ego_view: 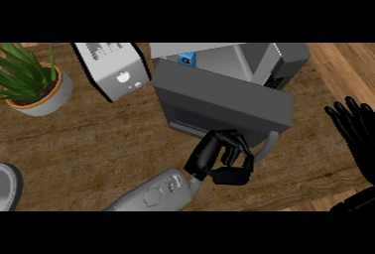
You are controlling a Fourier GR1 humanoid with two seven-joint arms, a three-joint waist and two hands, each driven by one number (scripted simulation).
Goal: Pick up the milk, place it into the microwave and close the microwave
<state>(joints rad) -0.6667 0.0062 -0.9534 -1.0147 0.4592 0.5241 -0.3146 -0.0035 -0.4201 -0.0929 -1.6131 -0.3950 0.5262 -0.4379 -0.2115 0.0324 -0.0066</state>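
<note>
While the right hand [356, 130] stands at the right edge of the view with its fingers straight and pointing up, resting and holding nothing, the left hand [223, 158] sits near the middle of the counter [95, 144], at the front of the microwave door [223, 101]. Its black fingers are curled, and they lie against the lower edge of the dark door, just beside the pale curved handle [268, 144]; whether they actually grip the handle or only press against the door cannot be told from here. The grey left forearm [157, 191] runs in from the lower edge of the view toward that hand. Behind the door the microwave [282, 62] shows its light grey interior, and a small blue and white patch at the back of that opening looks like the milk [187, 58], mostly hidden by the top edge of the door. To the left of the microwave a white toaster-like box [113, 69] stands tilted in the view, and farther left a potted plant [33, 82] with long green leaves sits on the wood. A grey rounded rim [9, 186] shows at the far left edge.
</note>
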